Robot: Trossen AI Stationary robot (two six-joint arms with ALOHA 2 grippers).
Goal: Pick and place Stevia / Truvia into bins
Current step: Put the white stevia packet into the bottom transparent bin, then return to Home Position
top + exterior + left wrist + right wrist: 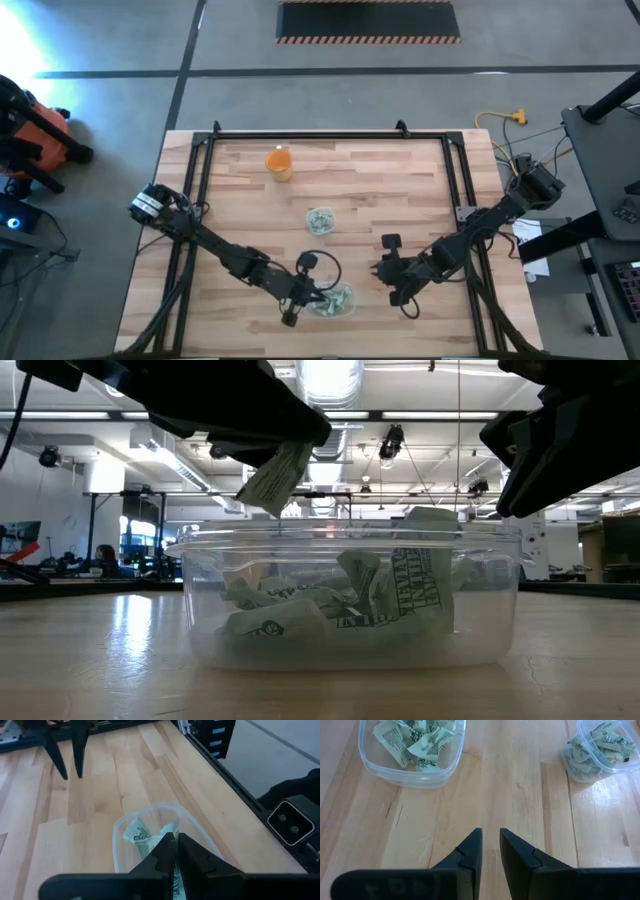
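Observation:
The Stevia / Truvia sachets are small pale green-and-white paper packets. Several lie in the larger clear tub (338,302) (340,600) near the table's front edge, and several more in the small round clear cup (320,220) (600,747). My left gripper (175,837) (308,298) hangs over the tub, shut on one sachet (275,478). My right gripper (491,832) (378,270) is nearly shut to the right of the tub, above bare wood, with nothing between its fingers. My left gripper pinches one sachet by its upper end (175,870) between its two fingers. The fingers slant down from the table's left side. The sachet's lower part (272,485) sticks out below the fingertips, tilted, above the tub's rim and clear of the sachets inside.
An orange cup (279,162) stands near the table's far edge. A black frame (330,136) runs along the far edge and both sides of the wooden table. Bare wood lies between the tub and the round cup.

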